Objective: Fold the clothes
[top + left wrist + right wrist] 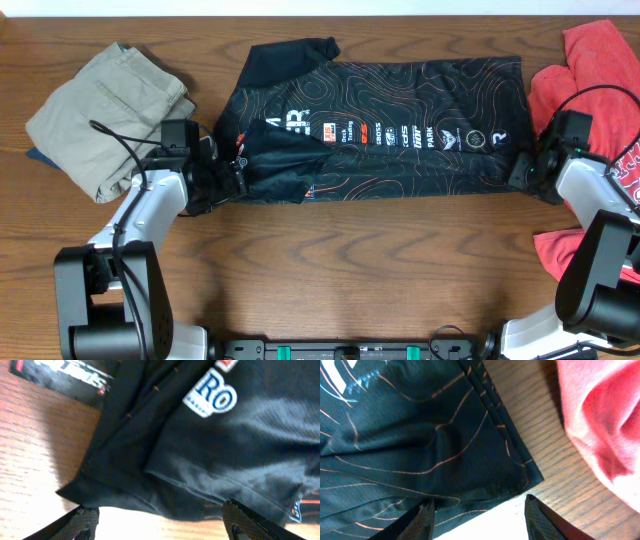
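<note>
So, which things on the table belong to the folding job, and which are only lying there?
Belong to the job: black jersey; left gripper and right gripper, both open.
Only lying there: beige trousers at the left; red cloth at the right.

Black short-sleeved jersey (400,130) lies spread lengthwise across the rear centre of the desk (330,270). It carries thin orange contour lines and a row of white and coloured logos. One sleeve is folded inward at its left end.

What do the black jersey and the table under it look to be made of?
Jersey: probably thin synthetic sports knit, faint sheen, fine mesh weave, printed orange lines. Table: wood or wood-look laminate, matte, visible grain.
</note>
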Motion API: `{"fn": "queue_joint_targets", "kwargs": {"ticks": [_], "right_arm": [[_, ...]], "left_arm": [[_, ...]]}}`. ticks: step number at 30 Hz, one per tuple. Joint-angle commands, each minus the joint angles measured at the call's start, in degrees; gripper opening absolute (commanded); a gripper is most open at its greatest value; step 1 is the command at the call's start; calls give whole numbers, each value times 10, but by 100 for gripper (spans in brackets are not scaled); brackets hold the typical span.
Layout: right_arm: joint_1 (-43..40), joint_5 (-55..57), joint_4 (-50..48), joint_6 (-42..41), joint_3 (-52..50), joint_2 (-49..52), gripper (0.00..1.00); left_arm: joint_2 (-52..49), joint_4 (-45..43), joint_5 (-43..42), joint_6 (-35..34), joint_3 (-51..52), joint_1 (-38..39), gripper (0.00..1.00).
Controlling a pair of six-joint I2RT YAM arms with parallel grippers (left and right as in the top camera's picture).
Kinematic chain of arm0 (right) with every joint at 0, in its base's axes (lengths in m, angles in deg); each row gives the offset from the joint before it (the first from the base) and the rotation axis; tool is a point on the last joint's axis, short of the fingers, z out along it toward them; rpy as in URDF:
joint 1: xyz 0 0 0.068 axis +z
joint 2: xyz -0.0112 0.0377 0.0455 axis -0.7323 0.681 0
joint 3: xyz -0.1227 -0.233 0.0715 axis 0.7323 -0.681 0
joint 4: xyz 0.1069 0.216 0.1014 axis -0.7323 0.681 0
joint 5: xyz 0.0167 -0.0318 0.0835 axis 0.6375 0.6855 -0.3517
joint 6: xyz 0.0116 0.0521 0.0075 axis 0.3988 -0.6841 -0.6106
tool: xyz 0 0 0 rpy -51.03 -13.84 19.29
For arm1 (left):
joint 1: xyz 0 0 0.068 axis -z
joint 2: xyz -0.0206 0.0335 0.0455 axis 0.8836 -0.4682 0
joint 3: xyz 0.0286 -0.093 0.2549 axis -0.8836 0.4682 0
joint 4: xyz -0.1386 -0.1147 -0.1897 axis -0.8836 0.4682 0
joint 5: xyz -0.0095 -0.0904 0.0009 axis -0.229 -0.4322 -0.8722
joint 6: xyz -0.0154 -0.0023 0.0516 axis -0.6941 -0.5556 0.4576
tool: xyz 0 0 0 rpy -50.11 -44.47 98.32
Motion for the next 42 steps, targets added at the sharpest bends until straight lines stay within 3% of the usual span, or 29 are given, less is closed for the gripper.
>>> {"fn": "queue_joint_targets", "kwargs": {"ticks": [1,5,11,15,17,21,24,30,42], "right_arm": [[-4,10,-14,0,-21,3,55],[-4,10,-30,0,-39,3,52],[-6,10,-55,-2,-54,3,49],[-6,1,-63,-2,-52,1,30],[-6,-15,-51,-2,-46,-4,27],[-6,-40,-2,-2,-14,-29,40],[-6,-35,34,-2,20,-50,41],[-5,-29,16,0,34,-56,43],[-5,-31,-2,-2,34,46,44]], "left_arm": [[-7,-15,19,-16,5,-1,81],[-7,-24,19,-16,5,-1,74],[-8,-31,42,-16,13,-1,73],[-8,-33,44,-16,14,-1,64],[-8,-32,43,-16,14,-1,55],[-8,-30,43,-16,14,-1,53],[-8,-28,43,-16,14,-1,54],[-8,-23,43,-16,14,-1,54],[-8,-14,43,-16,14,-1,54]]}}
